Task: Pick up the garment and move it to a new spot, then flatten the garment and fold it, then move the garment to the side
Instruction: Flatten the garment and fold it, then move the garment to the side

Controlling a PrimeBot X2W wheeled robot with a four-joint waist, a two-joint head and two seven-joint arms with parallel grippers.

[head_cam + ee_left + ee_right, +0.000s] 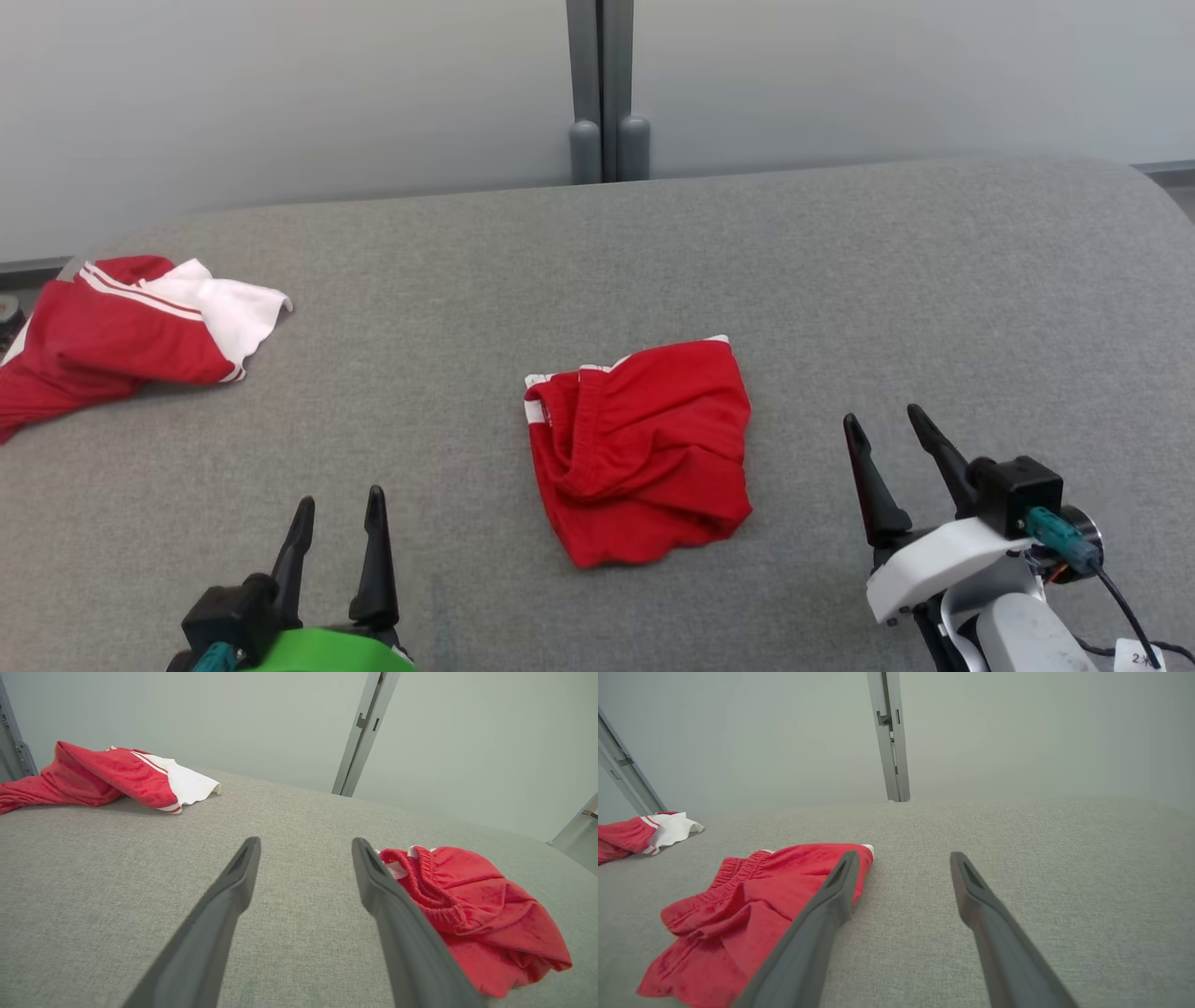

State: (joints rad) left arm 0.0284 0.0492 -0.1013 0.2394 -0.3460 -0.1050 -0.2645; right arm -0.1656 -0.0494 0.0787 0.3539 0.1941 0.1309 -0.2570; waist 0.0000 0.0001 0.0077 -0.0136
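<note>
Garments: two, red garment (644, 448), red-white garment (121, 327).

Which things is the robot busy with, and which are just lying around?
For the job:
- red shorts, in the middle between the hands
- left hand, open and empty
- right hand, open and empty

Just lying about:
- red and white garment, crumpled at the far left, probably not this turn's
- grey post, behind the grey cloth surface
</note>
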